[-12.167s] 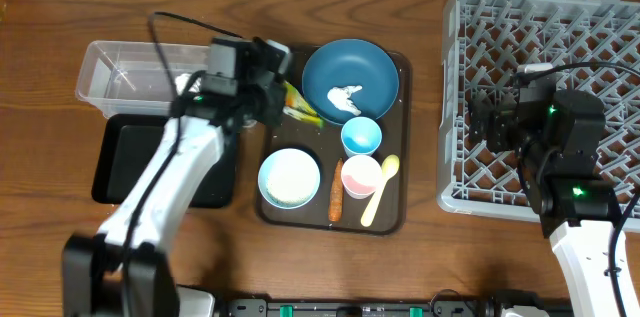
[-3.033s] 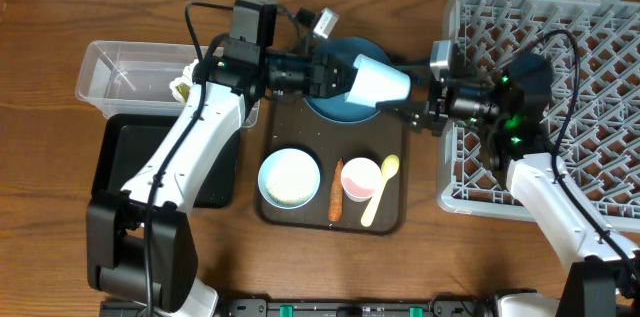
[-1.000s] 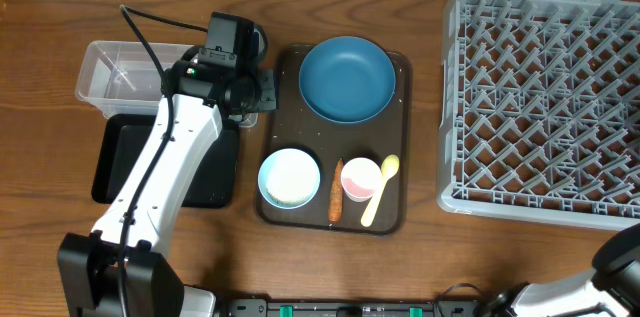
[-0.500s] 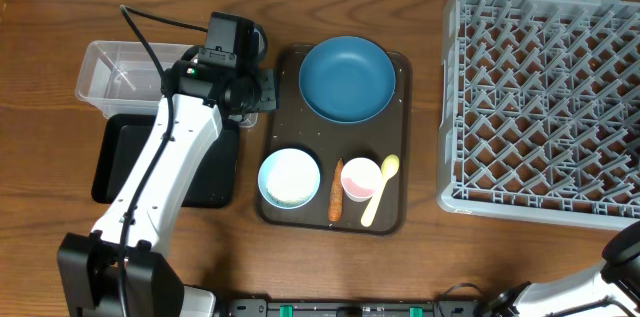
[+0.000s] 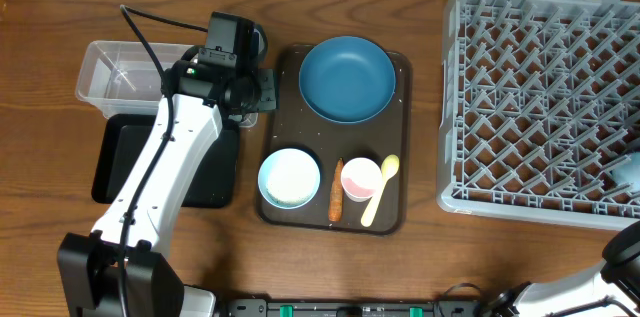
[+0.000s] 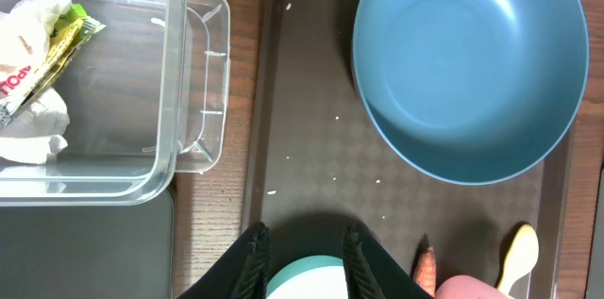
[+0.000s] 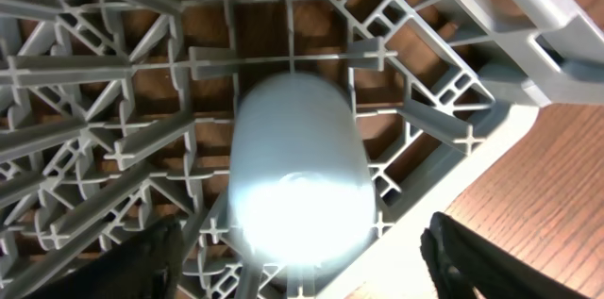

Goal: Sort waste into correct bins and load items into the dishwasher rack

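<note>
Loading step: blue cup (image 7: 297,186) was just released by right jaws at rack's (image 7: 528,16) 4 o'clock corner | right jaws spread wide, empty | left jaws narrowly parted, empty | next, as judged: pink cup (image 5: 361,178), rim grip needed.

White arm (image 5: 160,172), black left pincer (image 6: 303,244)
</note>
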Robot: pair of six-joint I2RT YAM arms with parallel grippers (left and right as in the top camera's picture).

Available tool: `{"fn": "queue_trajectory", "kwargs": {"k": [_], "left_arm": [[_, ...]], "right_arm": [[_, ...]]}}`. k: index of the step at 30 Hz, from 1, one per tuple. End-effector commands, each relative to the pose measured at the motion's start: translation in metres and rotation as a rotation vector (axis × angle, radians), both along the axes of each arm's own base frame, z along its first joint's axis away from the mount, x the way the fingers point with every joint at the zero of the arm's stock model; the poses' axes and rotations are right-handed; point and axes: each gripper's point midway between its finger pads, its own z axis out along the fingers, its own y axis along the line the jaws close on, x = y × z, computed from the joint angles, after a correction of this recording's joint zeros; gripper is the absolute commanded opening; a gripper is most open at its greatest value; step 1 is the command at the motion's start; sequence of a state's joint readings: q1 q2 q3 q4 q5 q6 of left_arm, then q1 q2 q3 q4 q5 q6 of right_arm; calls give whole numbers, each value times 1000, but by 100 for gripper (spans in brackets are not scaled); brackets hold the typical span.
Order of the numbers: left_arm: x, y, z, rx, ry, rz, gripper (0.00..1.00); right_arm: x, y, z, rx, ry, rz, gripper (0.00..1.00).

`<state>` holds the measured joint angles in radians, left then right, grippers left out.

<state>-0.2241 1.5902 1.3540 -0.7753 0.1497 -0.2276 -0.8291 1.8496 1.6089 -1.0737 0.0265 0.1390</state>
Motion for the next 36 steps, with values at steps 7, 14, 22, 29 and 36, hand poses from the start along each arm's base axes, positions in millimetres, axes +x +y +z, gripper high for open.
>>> {"fn": "queue_trajectory", "kwargs": {"k": [7,14,22,29,36], "left_arm": [[1,4,6,16,-16,-5,29],[-2,-2,6,-10,-8,-22,40],[-24,-34,0,-56,56,-139,46],[-60,-73,-15,-33,129,-279,50],[-90,-104,-30,-1,202,-391,50]], "right_arm": [[19,15,-3,88,-96,49,84],[67,60,23,163,-295,295,81],[117,141,59,138,-396,590,84],[142,220,54,181,-370,784,86],[149,274,54,204,-358,909,85]]}}
